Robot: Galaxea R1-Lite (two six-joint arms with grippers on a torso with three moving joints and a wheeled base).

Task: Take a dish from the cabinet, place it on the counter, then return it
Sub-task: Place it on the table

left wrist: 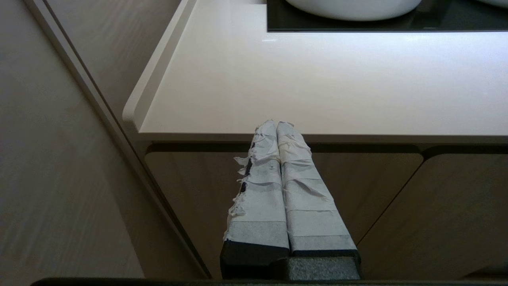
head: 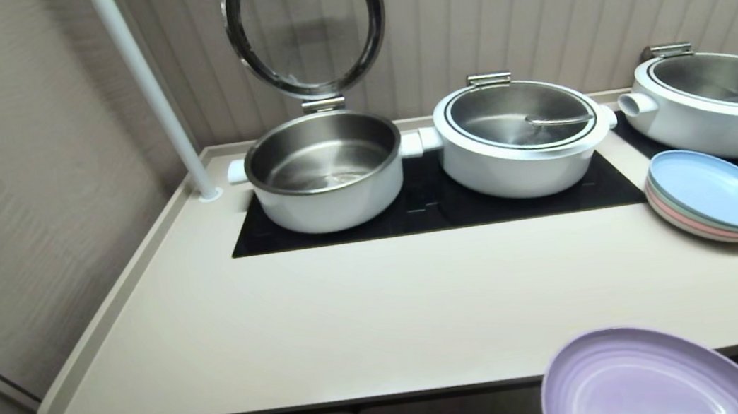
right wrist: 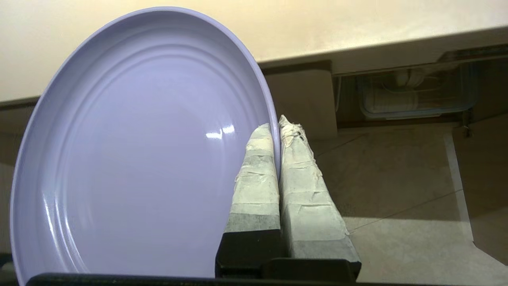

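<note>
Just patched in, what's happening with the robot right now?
The right gripper is shut on the rim of the round, shallow lavender plastic plate, holding it tilted in front of the cream-beige countertop, low by its front edge and not set down on it. The left gripper is shut and empty, parked by the beige cabinet doors below the counter's edge. A stack of blue, green and pink plates sits by the white pots.
</note>
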